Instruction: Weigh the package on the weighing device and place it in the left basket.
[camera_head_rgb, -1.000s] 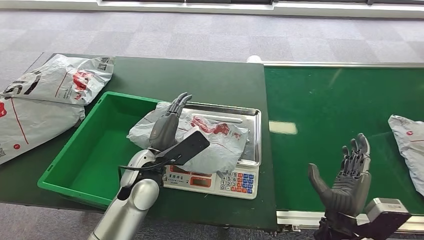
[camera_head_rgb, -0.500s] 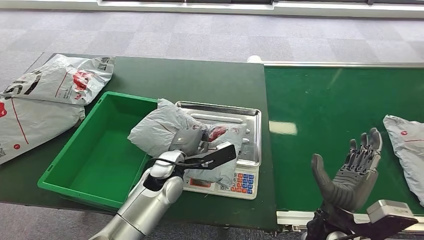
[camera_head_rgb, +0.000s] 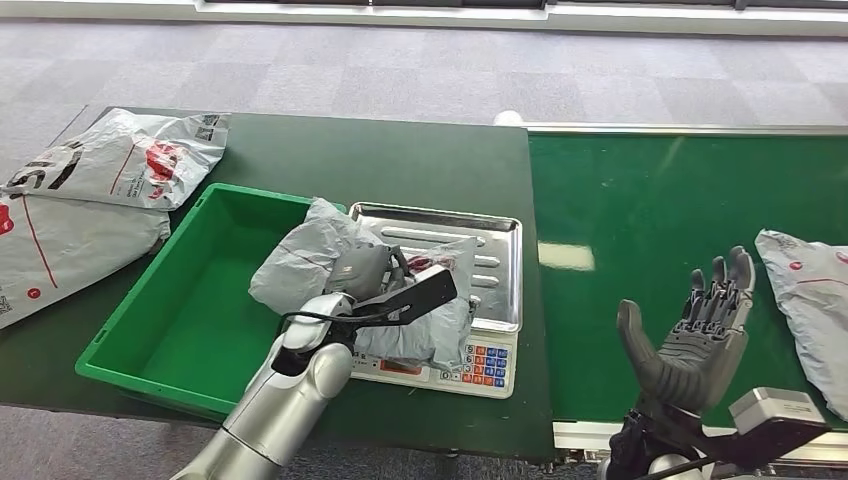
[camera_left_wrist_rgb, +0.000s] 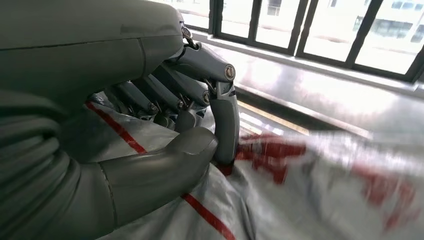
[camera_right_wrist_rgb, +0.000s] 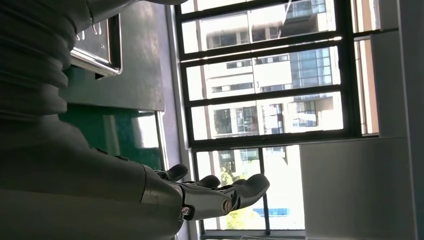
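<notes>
The left hand grasps the grey mailer package (thumb and fingers pinched on its plastic), which lies partly on the scale's steel pan and overhangs the green basket. The right hand hovers empty, fingers spread, above the green conveyor belt.

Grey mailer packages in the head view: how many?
4. One in the left hand over the scale: the package; two packages on the table's far left; one package on the conveyor, cut off at the frame edge.
</notes>
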